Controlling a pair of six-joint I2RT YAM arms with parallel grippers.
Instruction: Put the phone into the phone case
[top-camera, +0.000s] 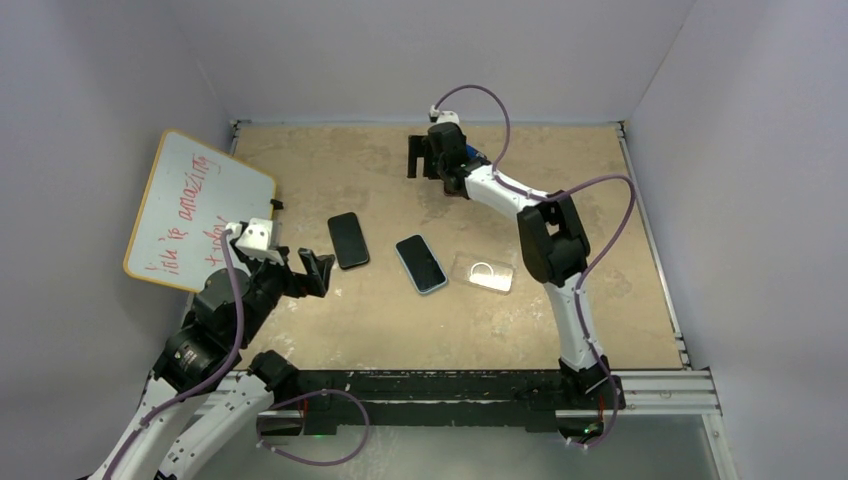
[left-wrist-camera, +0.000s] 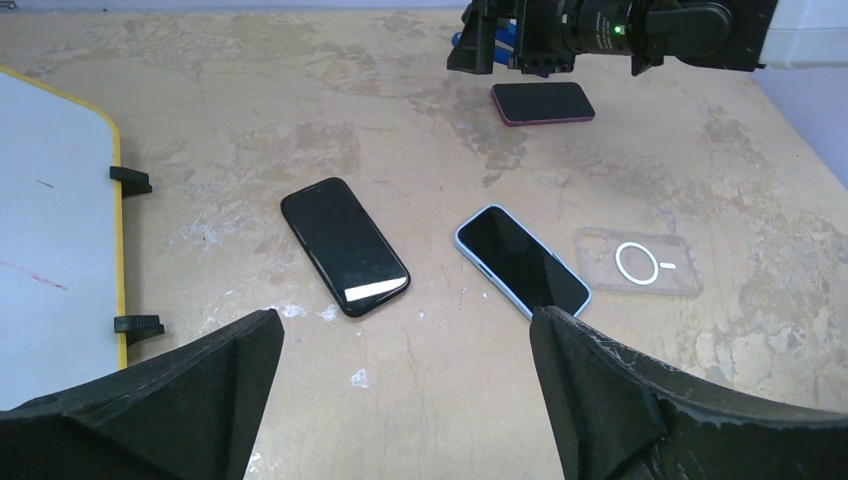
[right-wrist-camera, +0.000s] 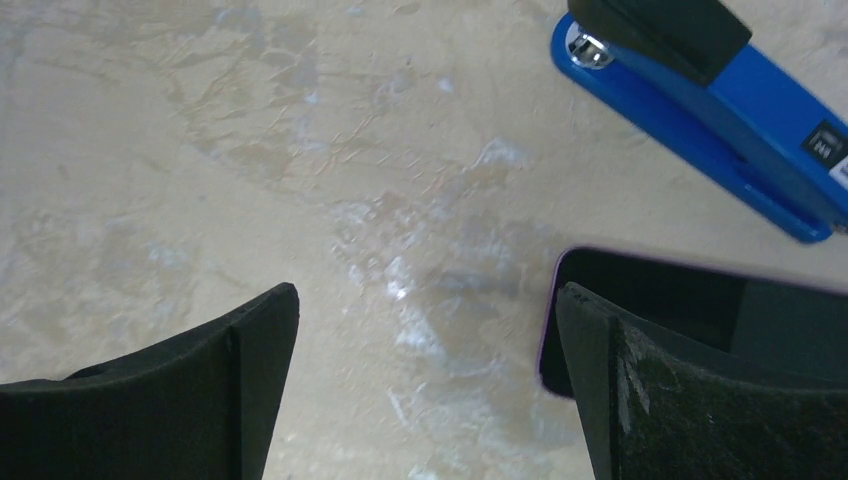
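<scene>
Left fingers (left-wrist-camera: 180, 400) wide | right fingers (right-wrist-camera: 200, 400) wide | purple-edged phone (right-wrist-camera: 680, 300) partly hidden | stapler (right-wrist-camera: 740, 120) cropped

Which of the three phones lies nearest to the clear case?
The light-blue-rimmed phone, right beside the clear case; the all-black phone lies farther left, the purple-rimmed phone far back by the right hand.
</scene>
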